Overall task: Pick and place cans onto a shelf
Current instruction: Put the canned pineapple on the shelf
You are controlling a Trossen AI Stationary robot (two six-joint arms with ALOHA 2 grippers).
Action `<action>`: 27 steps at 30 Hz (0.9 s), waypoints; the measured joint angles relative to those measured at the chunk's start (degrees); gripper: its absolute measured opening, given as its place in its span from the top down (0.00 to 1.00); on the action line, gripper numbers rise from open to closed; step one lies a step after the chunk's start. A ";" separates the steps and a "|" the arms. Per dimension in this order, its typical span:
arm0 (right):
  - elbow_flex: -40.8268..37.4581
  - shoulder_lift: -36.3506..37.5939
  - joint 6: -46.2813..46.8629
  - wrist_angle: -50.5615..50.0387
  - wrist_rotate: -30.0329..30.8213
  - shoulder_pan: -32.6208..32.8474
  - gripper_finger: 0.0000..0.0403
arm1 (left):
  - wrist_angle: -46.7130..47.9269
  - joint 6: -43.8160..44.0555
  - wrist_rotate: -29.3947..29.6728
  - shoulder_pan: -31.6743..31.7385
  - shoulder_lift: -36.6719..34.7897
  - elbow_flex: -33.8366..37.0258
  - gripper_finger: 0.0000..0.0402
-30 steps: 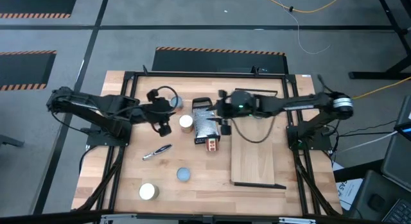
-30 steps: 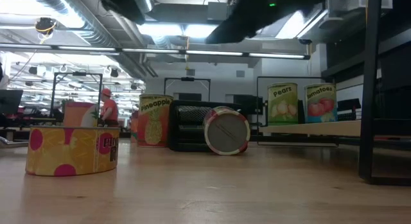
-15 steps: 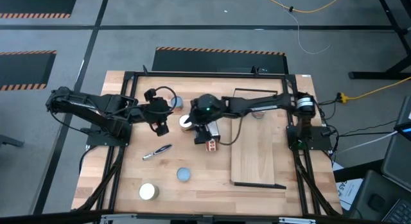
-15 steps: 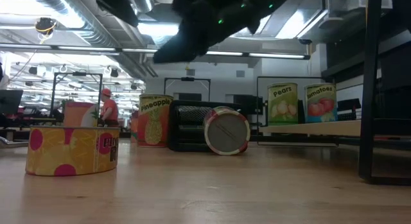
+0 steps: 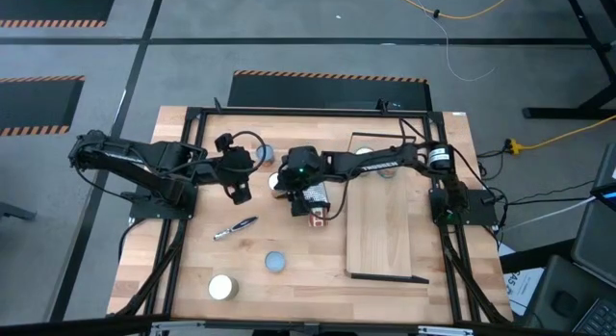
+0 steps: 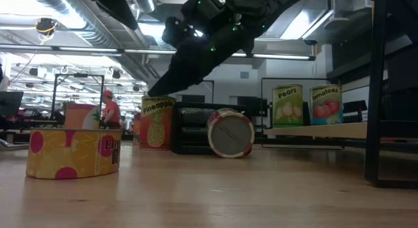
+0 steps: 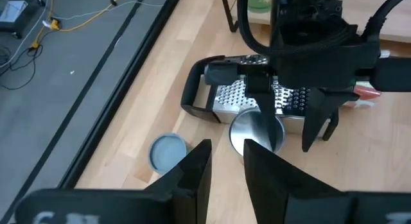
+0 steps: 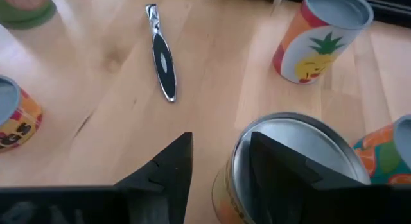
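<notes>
Observing the right gripper (image 5: pixel 292 190) reaching well across the table, hanging over the silver-topped can (image 5: pixel 278 183) standing just beside the grater (image 7: pixel 252 99). Recording its claw as spread and empty; in the right wrist view one finger is lying over the can's top and the other is off to its side, so not yet straddling the body. Judging the wide spread to be serving the can's width, and the slanted approach from above to be avoiding the grater alongside.

Noting the left gripper (image 7: pixel 227 169) waiting close by on the other side of the same can, fingers parted a little and pinching nothing; apparently holding back to leave room.

Logging the shelf (image 5: pixel 385 238) lying under the right arm's side, near its base. Finding the pears can (image 6: pixel 287 105) and tomatoes can (image 6: pixel 325 104) already standing on it, upright.

Counting others on the tabletop: a pineapple can (image 8: pixel 320 35), a red can on its side (image 5: pixel 317 217), two low tins (image 5: pixel 275 263) (image 5: pixel 222 288). Flagging a risk of nudging the can against the grater while closing off-centre.
</notes>
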State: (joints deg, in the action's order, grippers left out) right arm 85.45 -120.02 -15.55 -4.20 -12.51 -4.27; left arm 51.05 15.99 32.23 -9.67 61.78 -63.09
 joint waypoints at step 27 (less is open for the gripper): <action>0.07 -0.19 1.79 -1.10 3.87 0.00 0.97 | -0.07 0.04 0.02 -0.01 0.00 0.02 0.79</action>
State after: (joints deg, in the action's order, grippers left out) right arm 85.52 -120.20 -13.76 -5.30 -8.64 -4.27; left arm 50.98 16.03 32.25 -9.68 61.78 -63.07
